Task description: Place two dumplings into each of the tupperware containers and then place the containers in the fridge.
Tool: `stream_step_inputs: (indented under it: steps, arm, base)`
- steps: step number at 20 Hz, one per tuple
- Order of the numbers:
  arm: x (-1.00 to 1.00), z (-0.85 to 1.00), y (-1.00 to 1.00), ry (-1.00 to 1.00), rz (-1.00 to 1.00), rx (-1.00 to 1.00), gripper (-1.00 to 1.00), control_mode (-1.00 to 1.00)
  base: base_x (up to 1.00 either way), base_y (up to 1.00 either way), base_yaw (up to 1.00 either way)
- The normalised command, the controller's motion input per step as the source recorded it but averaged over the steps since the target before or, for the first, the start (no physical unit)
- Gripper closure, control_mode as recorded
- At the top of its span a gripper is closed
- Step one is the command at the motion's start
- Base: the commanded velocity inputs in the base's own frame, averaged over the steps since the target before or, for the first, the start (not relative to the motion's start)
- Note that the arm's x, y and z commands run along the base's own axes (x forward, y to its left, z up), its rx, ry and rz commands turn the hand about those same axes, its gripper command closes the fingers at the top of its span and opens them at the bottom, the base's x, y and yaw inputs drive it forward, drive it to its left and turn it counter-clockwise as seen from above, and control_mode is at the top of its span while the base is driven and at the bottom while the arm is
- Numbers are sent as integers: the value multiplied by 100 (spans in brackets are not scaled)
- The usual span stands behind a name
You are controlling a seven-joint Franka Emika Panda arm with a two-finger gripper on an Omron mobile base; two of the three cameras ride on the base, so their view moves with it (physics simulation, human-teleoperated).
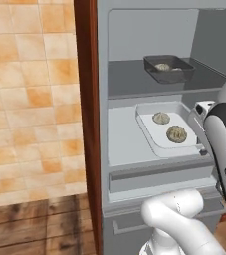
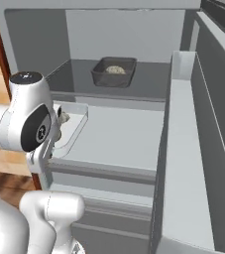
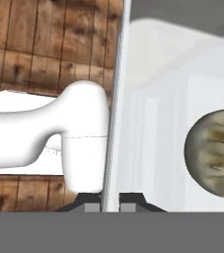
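Observation:
Inside the open fridge (image 1: pixel 129 84), the dark grey tupperware container (image 1: pixel 168 69) stands on the upper shelf with dumplings (image 1: pixel 162 66) in it. The white tupperware container (image 1: pixel 149 130) lies on the lower shelf and holds two dumplings (image 1: pixel 161 118) (image 1: pixel 176 134). My gripper (image 1: pixel 202 147) is at the white container's right rim. In the hand view the gripper (image 3: pixel 111 203) is shut on the thin white wall (image 3: pixel 114 123), with one dumpling (image 3: pixel 214 153) just inside. From the right base, my arm hides most of the white container (image 2: pixel 78 124).
The fridge door (image 2: pixel 183 163) stands open at the right, with its shelf ledge well clear of my arm. A grey drawer (image 1: pixel 159 177) sits below the lower shelf. A brown cabinet edge (image 1: pixel 87 124) and a tiled wall border the fridge on the left. Wooden floor lies below.

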Motion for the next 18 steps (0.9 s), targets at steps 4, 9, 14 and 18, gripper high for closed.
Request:
stream_step_inputs:
  steps: [4, 9, 14, 18]
  arm:
    - [0, 0, 0, 0, 0, 0, 100, 100]
    - [0, 0, 0, 0, 0, 0, 100, 100]
    - [2, -57, -10, 0, 0, 0, 100, -100]
    - [11, -91, -35, 0, 0, 0, 100, -100]
  base:
    - [47, 0, 0]
    - [23, 0, 1]
    - [2, 0, 0]
    - [0, 0, 0]
